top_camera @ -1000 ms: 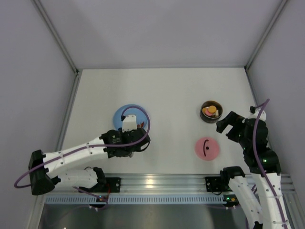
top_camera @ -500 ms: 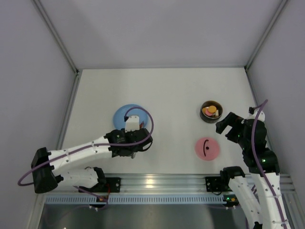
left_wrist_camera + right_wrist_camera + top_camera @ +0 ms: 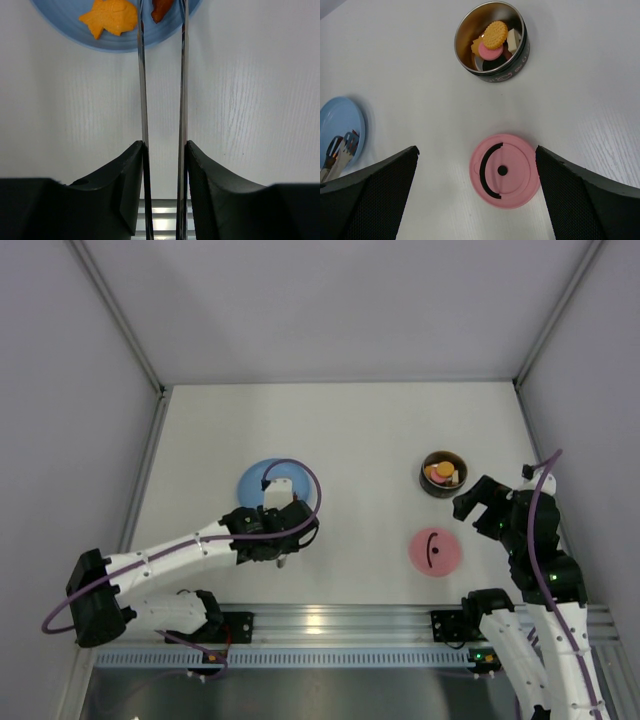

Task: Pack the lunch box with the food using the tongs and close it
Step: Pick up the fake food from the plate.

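My left gripper (image 3: 162, 150) is shut on the tongs (image 3: 142, 90), whose two slim silver arms run forward between my black fingers. Their tips reach the near rim of the light-blue plate (image 3: 120, 42), straddling a red-orange piece of food (image 3: 162, 9). An orange fish-shaped piece (image 3: 109, 19) lies beside it. The lunch box (image 3: 512, 70) stands uncovered with several food pieces inside, a round biscuit (image 3: 495, 34) on top. Its pink lid (image 3: 512, 172) lies flat on the table. My right gripper (image 3: 476, 150) hangs open above the lid, holding nothing.
From above, the plate (image 3: 255, 480) is at centre left with the left gripper (image 3: 283, 525) at its near edge. The lunch box (image 3: 424, 478) and lid (image 3: 434, 551) sit at the right. The right gripper (image 3: 470, 502) hovers beside them. Walls enclose the table.
My left gripper has sunk slightly at the plate's near edge and pressed the tongs' arms closer together. The right arm has stayed still.
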`<move>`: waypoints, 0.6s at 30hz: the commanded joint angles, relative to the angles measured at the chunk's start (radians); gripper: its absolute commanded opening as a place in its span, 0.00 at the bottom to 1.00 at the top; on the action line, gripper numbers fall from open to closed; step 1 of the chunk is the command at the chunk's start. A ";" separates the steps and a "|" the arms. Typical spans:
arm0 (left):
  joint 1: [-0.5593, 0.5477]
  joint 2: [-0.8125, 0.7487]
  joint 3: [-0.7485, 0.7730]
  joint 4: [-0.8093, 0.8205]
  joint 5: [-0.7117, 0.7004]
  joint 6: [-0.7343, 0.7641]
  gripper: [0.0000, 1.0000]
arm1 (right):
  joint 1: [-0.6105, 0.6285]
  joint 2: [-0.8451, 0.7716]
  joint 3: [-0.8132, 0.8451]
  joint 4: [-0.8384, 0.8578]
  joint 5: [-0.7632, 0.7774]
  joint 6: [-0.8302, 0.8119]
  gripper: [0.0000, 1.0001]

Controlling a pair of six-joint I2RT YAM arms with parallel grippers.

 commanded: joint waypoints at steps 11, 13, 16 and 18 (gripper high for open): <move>0.046 -0.001 -0.021 0.083 0.058 0.046 0.31 | -0.016 -0.008 -0.003 0.058 -0.008 -0.007 0.99; 0.049 -0.004 -0.010 0.081 0.052 0.050 0.28 | -0.015 -0.007 -0.003 0.057 -0.007 -0.007 0.99; 0.048 -0.005 0.046 0.045 0.009 0.053 0.24 | -0.015 -0.005 0.000 0.058 -0.010 -0.007 0.99; 0.051 -0.001 0.086 0.020 -0.019 0.059 0.22 | -0.015 -0.002 0.005 0.060 -0.011 -0.006 1.00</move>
